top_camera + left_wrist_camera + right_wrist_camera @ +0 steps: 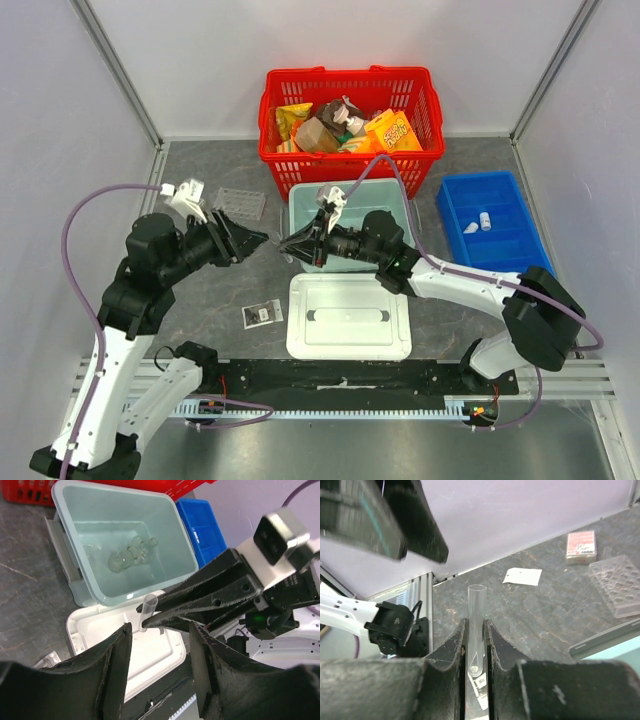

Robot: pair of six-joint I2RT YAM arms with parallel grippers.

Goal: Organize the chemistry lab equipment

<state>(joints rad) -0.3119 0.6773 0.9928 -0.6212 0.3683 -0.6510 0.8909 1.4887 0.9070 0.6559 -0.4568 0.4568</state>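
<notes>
The left end effector (260,239) stands part open close beside the tube and the right end effector (476,630) is clamped on the clear tube (477,605) above the worktop (215,292), so draw left straight back before swinging the tube to the bin (297,200) at 2 o'clock.

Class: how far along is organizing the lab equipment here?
Done: small clear glass flasks in the pale green bin, tiny white vials in the blue tray. In hand: the right hand grips a clear tube. Remaining: clear multi-well plate and flat clear packet on the table.
</notes>
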